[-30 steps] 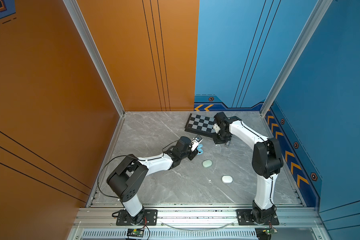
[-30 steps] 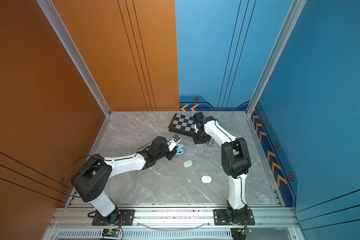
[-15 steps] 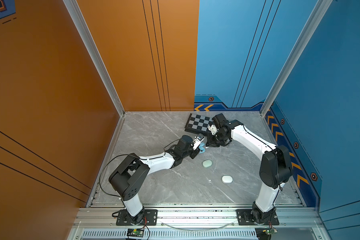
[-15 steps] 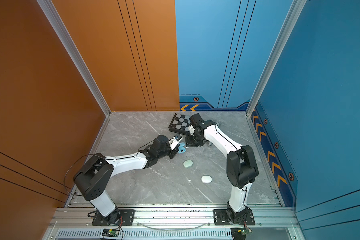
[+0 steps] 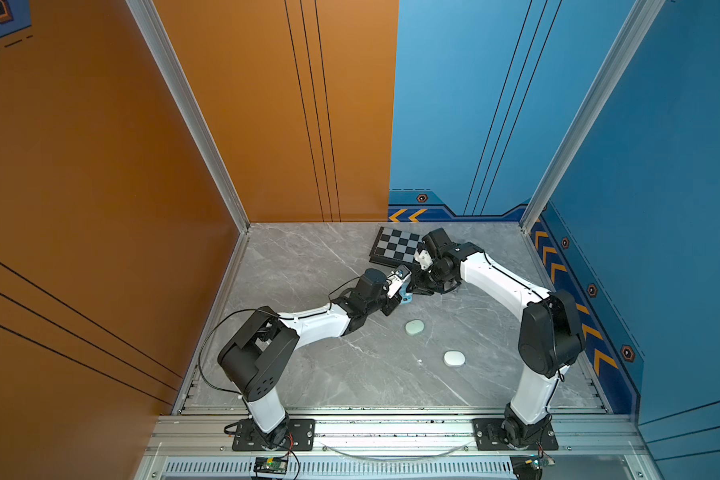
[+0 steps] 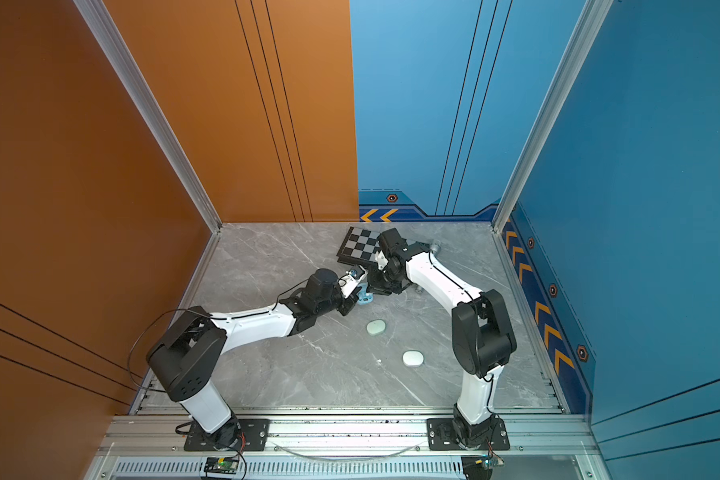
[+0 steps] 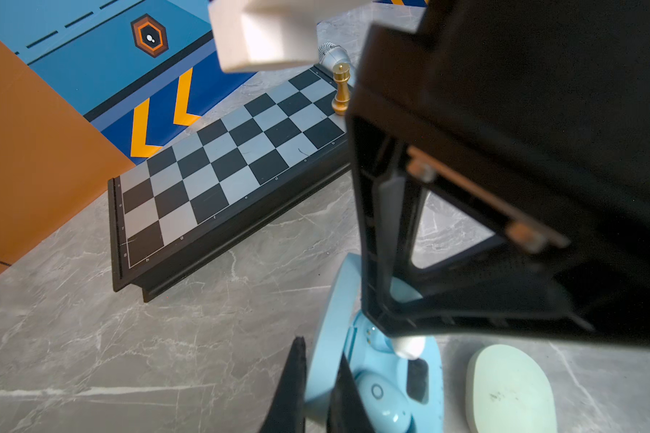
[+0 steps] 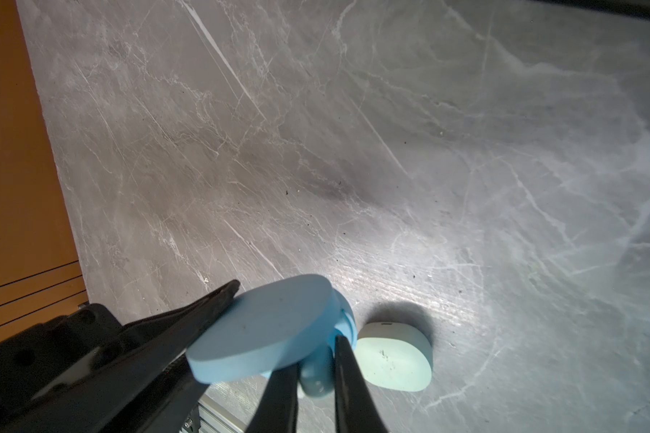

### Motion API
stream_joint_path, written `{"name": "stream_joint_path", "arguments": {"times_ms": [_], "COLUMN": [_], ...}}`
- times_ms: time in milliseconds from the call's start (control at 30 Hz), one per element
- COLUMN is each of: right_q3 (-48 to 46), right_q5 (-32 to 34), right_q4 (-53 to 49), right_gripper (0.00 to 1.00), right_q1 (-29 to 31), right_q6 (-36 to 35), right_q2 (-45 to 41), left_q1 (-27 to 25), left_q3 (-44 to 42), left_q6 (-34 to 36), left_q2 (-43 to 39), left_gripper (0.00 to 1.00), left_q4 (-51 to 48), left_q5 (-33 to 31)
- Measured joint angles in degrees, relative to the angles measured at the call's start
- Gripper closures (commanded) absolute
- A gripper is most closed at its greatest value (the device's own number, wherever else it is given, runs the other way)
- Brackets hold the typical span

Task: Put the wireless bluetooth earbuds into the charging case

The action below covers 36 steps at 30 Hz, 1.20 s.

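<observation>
Grey marble worktop [image 5: 308, 374]; orange wall [image 5: 100, 166] on the left, blue wall [image 5: 641, 166] on the right. The worktop's left half and near edge lie open. One chessboard [image 5: 395, 249] sits at the far edge, right of middle, with one gold chess piece [image 7: 341, 90] at a corner of it.

Cases: three.
- The blue case [image 7: 435, 378] is open, mid-worktop, just short of the board. My left pincer [image 7: 319, 360] is clamped on its raised lid [image 7: 331, 318].
- The mint case [image 5: 414, 327] lies beside it, closed.
- The white case [image 5: 454, 358] lies nearer the near edge, closed.

Blue earbuds seen: two.
- The seated earbud [image 7: 383, 401] rests in the case.
- My right pincer [image 8: 316, 356] pinches the held earbud [image 8: 316, 378] at the free socket. I cannot tell whether it touches.
</observation>
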Motion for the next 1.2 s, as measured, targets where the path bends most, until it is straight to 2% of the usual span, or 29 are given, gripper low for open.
{"name": "stream_joint_path", "arguments": {"times_ms": [600, 933, 1200], "right_q3": [-0.6, -0.8, -0.8], "right_q5": [0.3, 0.3, 0.3], "right_q4": [0.3, 0.7, 0.7], "right_gripper": [0.89, 0.72, 0.69], "right_q1": [0.0, 0.0, 0.1], "right_q6": [0.0, 0.0, 0.0], "right_q2": [1.4, 1.4, 1.4], "left_q1": [0.0, 0.0, 0.0], "left_q3": [0.0, 0.0, 0.0], "left_q6": [0.0, 0.0, 0.0], "left_q2": [0.0, 0.0, 0.1], "left_gripper": [1.0, 1.0, 1.0], "left_q4": [0.0, -0.1, 0.0], "left_q5": [0.0, -0.1, -0.2]}}
